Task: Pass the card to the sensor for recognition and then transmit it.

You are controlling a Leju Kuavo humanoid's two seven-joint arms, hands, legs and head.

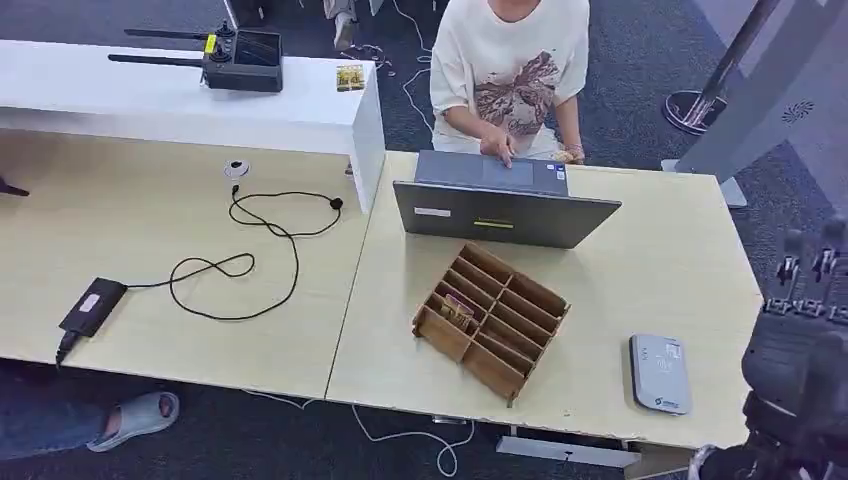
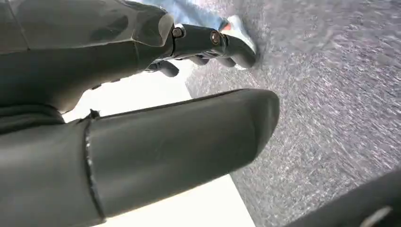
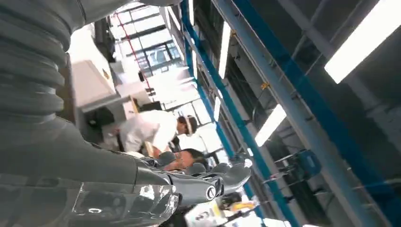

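Dark and blurred, the right hand [image 1: 812, 262] rises at the right edge of the head view, above the robot's own dark arm in the lower right corner; its fingertips point up and stand apart, with nothing between them. Just left of that arm, a grey flat sensor [image 1: 660, 373] lies near the front edge of the light wooden table [image 1: 650, 260]. Toward the middle of the frame sits a wooden divided box [image 1: 491, 318], turned at an angle, and a card [image 1: 458, 308] stands in one of its left-hand slots, well apart from the hand. Behind the box is an open grey laptop [image 1: 505, 200], and a person in a white printed shirt [image 1: 512, 60] reaches a hand to it from the top of the frame. On the adjoining table at left lie a black power brick [image 1: 92, 305] and its looping black cable [image 1: 245, 255]; a black controller [image 1: 240, 60] rests on the white counter [image 1: 170, 100] at upper left.

Left wrist view: the left hand [image 2: 156, 109] takes up the left and centre, thick thumb below, darker fingers above, spread apart and holding nothing, over grey carpet [image 2: 331, 94].

Right wrist view: the right hand comes in from the left, fingers extended and bare, against a ceiling with long lights [image 3: 364, 38] and blue beams [image 3: 246, 123].
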